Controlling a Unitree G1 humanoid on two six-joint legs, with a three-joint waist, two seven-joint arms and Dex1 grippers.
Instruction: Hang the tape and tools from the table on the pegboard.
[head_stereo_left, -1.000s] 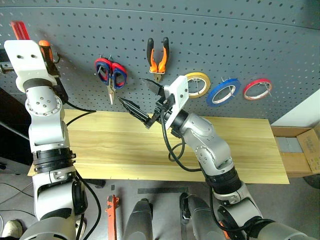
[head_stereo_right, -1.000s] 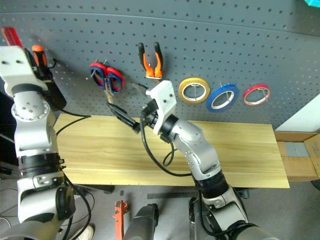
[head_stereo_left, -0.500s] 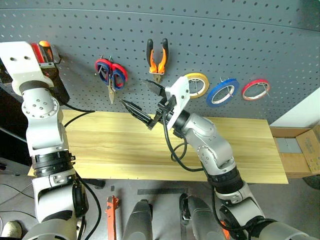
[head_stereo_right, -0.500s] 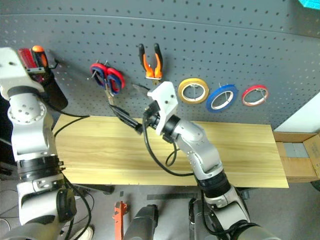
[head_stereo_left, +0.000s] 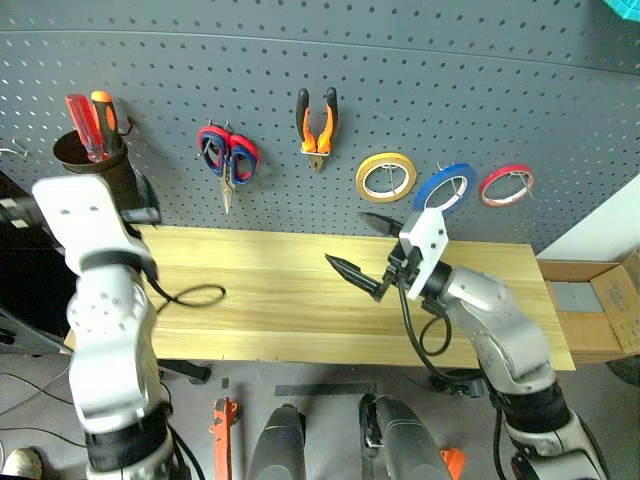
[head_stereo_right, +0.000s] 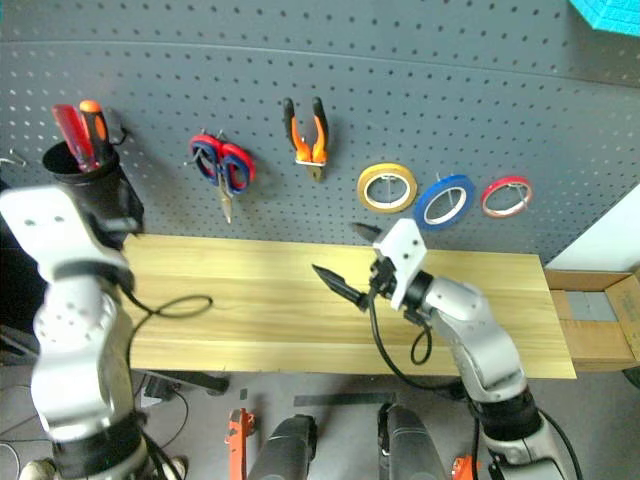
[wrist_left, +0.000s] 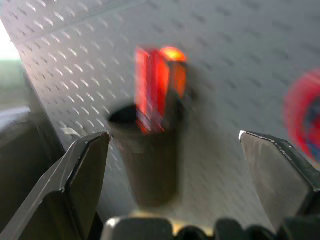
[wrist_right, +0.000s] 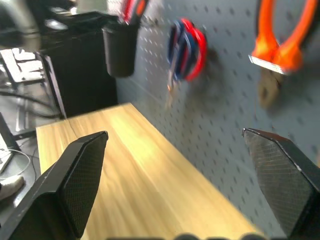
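The blue tape (head_stereo_left: 443, 188) hangs on the pegboard (head_stereo_left: 400, 90) between a yellow tape roll (head_stereo_left: 386, 176) and a red tape roll (head_stereo_left: 506, 184), and its lower edge is partly covered by the white housing of the right arm in the head views. Further along the board hang the pliers (head_stereo_left: 316, 121) and 1 pair of scissors (head_stereo_left: 227, 155), the handles red outside and dark blue inside. The red-handled screwdriver (head_stereo_left: 79, 122) stands in a black cup (head_stereo_left: 95, 165) fixed to the board beside an orange-handled screwdriver (head_stereo_left: 104, 115); their shafts are hidden inside the cup. In the left wrist view the cup and both handles are blurred. The right gripper (head_stereo_left: 368, 250) hovers over the table (head_stereo_left: 260, 300) below the yellow tape roll, its 2 black fingers spread wide and holding nothing, well apart from the blue tape above it. The left gripper (wrist_left: 175, 160) also stands wide open and empty, pointing at the cup, which sits between its fingers in the wrist view without touching them. In the head views the left arm's white housing partly covers the left gripper's fingers. A black cable (head_stereo_left: 185, 296) loops across the tabletop near the left arm. A cardboard box (head_stereo_left: 600, 300) is cut off at the table's right end.
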